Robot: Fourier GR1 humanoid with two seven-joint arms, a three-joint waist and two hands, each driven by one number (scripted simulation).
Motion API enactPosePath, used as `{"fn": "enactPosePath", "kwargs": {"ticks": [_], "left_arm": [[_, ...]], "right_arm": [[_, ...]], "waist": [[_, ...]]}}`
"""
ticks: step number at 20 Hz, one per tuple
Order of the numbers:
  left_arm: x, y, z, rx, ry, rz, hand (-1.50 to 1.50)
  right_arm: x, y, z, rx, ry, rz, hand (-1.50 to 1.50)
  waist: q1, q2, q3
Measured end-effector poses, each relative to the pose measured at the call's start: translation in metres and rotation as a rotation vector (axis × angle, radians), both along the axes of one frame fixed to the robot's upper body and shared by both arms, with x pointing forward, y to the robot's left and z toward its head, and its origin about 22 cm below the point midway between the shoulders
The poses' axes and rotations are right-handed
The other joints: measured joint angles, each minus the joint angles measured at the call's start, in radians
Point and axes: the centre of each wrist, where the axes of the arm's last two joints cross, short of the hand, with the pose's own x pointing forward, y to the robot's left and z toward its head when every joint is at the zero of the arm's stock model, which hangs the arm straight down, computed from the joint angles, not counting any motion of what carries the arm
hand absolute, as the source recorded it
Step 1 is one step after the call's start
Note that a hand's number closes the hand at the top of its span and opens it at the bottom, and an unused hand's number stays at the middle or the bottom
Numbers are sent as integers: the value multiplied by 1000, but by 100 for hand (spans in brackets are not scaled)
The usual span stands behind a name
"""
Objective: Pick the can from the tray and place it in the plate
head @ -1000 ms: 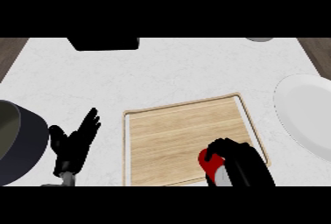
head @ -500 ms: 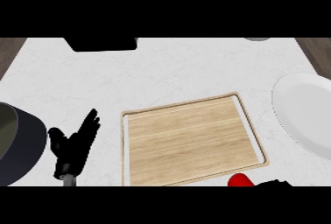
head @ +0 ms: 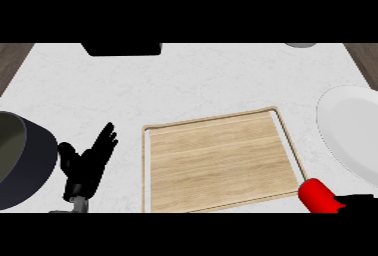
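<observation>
White marbled counter (head: 207,85) fills the head view, with a strip of dark wood showing at each upper corner. At the lower right edge the right hand (head: 357,202) shows only as a black sliver; how its fingers sit cannot be told. The red can (head: 318,196) lies just to that hand's left and touches it, tilted, its upper end over the tray's near right corner. The wooden tray (head: 221,162) spreads out to the left of the right hand, its raised rim pale, its inside bare wood. The white plate (head: 353,135) lies beyond the right hand, up the right edge, partly cut off, and apart from the can.

The left hand (head: 87,161) rests at the lower left, fingers straight and spread, pointing away from the robot, holding nothing. A dark bowl (head: 22,160) sits just to its left, cut off by the edge; the tray lies just to its right. Far beyond it, a black box (head: 122,48) sits at the counter's back edge, and a small grey object (head: 301,45) sits at the back, far beyond the right hand.
</observation>
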Motion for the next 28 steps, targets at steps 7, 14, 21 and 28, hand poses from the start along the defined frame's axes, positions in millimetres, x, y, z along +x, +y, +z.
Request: {"fn": "enactPosePath", "kwargs": {"ticks": [7, 14, 21, 28], "left_arm": [[-1, -7, 0, 5, -14, -12, 0], [7, -4, 3, 7, 3, -32, 0], [7, -7, 1, 3, -17, -41, 0], [13, -12, 4, 0, -18, -69, 0]], "right_arm": [[45, -76, -19, 38, -85, -133, 150], [96, -161, -35, 42, -135, -217, 150], [143, -225, -44, 47, -144, -235, 150], [158, -253, -57, -14, 105, -266, -150]], "waist": [[16, 2, -1], [29, 5, -1], [43, 8, -1], [66, 18, -1]]}}
